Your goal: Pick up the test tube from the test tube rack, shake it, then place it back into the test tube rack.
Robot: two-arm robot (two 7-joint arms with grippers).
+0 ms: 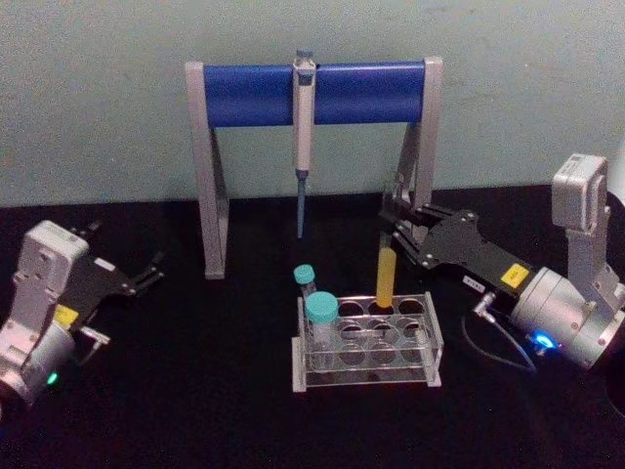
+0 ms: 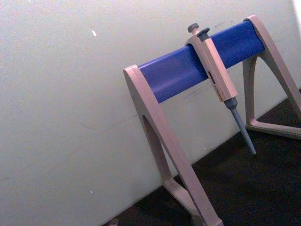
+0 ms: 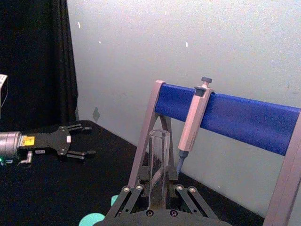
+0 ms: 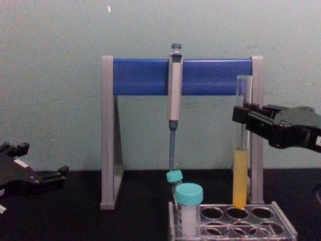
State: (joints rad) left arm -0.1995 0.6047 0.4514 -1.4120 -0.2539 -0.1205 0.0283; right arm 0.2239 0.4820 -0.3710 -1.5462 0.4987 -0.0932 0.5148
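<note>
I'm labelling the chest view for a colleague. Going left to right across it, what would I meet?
left gripper → pipette stand's left leg → pipette → test tube, held by the right gripper.

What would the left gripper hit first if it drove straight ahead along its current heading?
Probably the pipette stand's left leg: the left gripper, open, points toward its foot. Depth is unclear, so it might pass just in front.
</note>
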